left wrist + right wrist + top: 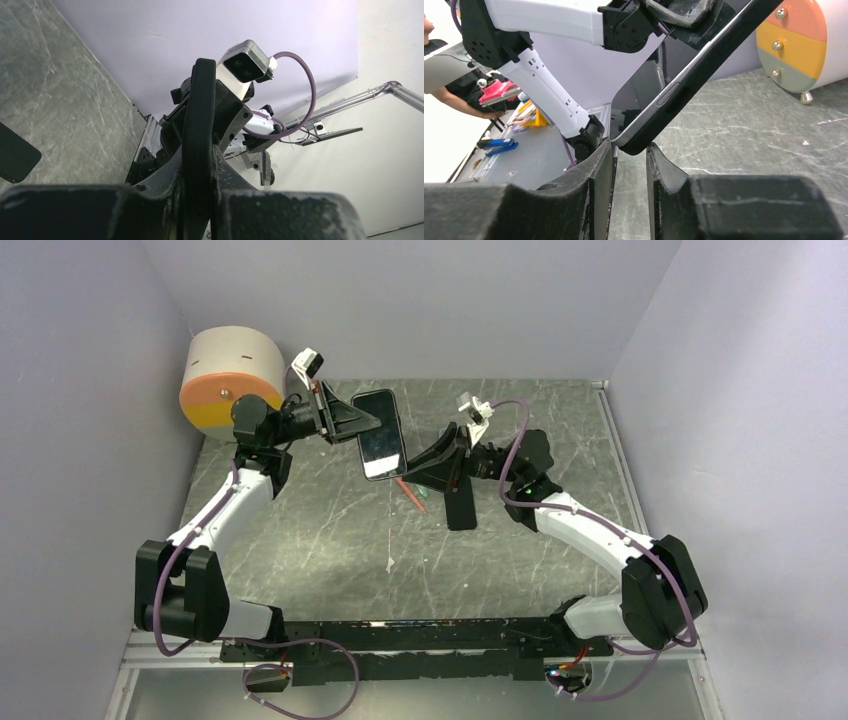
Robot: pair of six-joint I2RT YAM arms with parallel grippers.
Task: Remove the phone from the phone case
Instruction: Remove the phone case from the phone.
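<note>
The phone [380, 435], screen up and still in its black case, is held tilted in the air over the middle of the table. My left gripper [352, 423] is shut on its left long edge. In the left wrist view the case's black edge [199, 110] runs up between the closed jaws of that gripper [199, 165]. My right gripper [418, 465] is open at the phone's near right corner. In the right wrist view the silver-rimmed phone [644, 107] and its case [704, 70] end in a corner at the tips of that gripper [630, 150].
A white, orange and yellow drum [228, 380] stands at the back left, and also shows in the right wrist view [799, 45]. A red pen-like item [415, 495] and a flat black object [458, 508] lie on the grey table [330, 530] below the phone. Walls close three sides.
</note>
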